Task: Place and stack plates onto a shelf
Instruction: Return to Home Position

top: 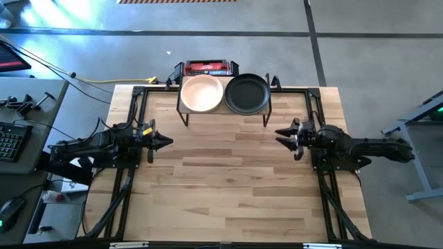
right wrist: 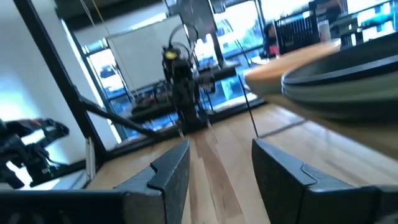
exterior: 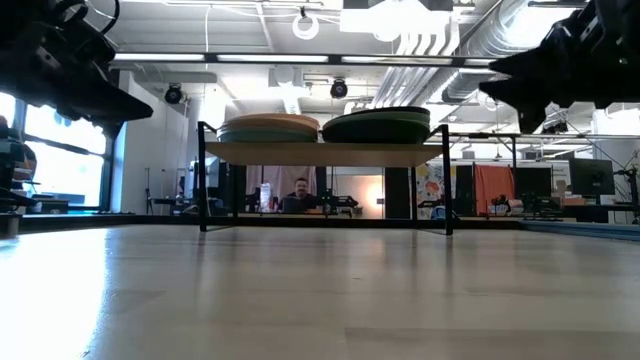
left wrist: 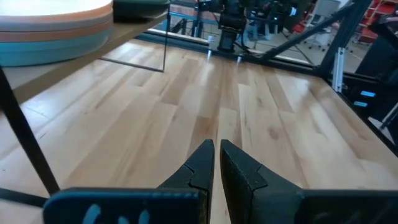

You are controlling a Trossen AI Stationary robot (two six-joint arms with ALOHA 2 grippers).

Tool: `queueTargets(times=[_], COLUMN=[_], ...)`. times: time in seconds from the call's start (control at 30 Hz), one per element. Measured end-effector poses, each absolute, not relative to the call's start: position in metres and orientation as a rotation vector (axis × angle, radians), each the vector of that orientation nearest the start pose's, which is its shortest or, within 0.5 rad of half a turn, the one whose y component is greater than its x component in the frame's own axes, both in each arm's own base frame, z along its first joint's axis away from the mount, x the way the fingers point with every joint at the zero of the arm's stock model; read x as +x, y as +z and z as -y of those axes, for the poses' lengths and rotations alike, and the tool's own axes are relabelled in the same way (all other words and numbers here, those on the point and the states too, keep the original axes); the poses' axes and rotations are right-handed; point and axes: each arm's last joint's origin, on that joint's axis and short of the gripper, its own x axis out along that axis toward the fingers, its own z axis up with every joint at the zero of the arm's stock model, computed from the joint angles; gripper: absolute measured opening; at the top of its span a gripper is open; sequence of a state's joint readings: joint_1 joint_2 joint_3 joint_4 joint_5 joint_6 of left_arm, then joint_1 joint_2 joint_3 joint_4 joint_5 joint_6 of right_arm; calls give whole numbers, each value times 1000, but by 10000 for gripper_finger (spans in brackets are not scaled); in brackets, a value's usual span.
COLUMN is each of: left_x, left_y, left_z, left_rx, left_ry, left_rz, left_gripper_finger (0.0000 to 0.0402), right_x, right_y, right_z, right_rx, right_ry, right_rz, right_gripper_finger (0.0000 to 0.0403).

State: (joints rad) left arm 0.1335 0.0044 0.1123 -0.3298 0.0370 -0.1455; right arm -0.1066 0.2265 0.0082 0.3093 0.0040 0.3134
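The shelf (exterior: 325, 153) stood at the far edge of the bench (top: 228, 187), about midway along it. Its long axis ran side to side, parallel to that edge, and its thin black legs rested on the wood.

The plates lay on its top in two flat stacks, side by side along that axis, with their rims up. A peach-pink plate (top: 201, 93) topped the stack on the left arm's side, and a black plate (top: 247, 94) topped the other. In the low view both stacks sat level and close together; whether they touched could not be told. The left wrist view showed pale and orange-pink layers under the peach-pink plate, with a pale green plate (left wrist: 56, 51) lowest. Together the two stacks filled nearly the whole length of the shelf.

A red-and-black device (top: 208, 68) sat just behind the shelf.

The left gripper (top: 168, 142) hung above the left side of the bench, pointing toward the middle. Its fingers were drawn almost together, leaving only a thin slit, and it held nothing. The right gripper (top: 279, 137) hung above the right side, pointing back toward the left one, with its fingers partly open and empty. The two faced each other well apart, both on the near side of the shelf and clear of it.

In the room beyond, a person (exterior: 302, 192) showed through the gap under the shelf.
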Motion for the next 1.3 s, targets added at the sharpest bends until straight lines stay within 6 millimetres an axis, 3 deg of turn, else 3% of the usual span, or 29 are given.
queueTargets(times=[0.63, 1.3], left_x=[87, 87], left_y=[170, 169], left_z=[-10, -10], left_rx=[-163, -163], left_ry=[107, 108], left_rz=[-211, -214], left_gripper_finger=[17, 17], right_x=[92, 94], right_y=[195, 191], right_z=[10, 10], right_rx=[294, 298], right_ry=[-60, -68], right_rz=[328, 279], right_gripper_finger=[158, 158])
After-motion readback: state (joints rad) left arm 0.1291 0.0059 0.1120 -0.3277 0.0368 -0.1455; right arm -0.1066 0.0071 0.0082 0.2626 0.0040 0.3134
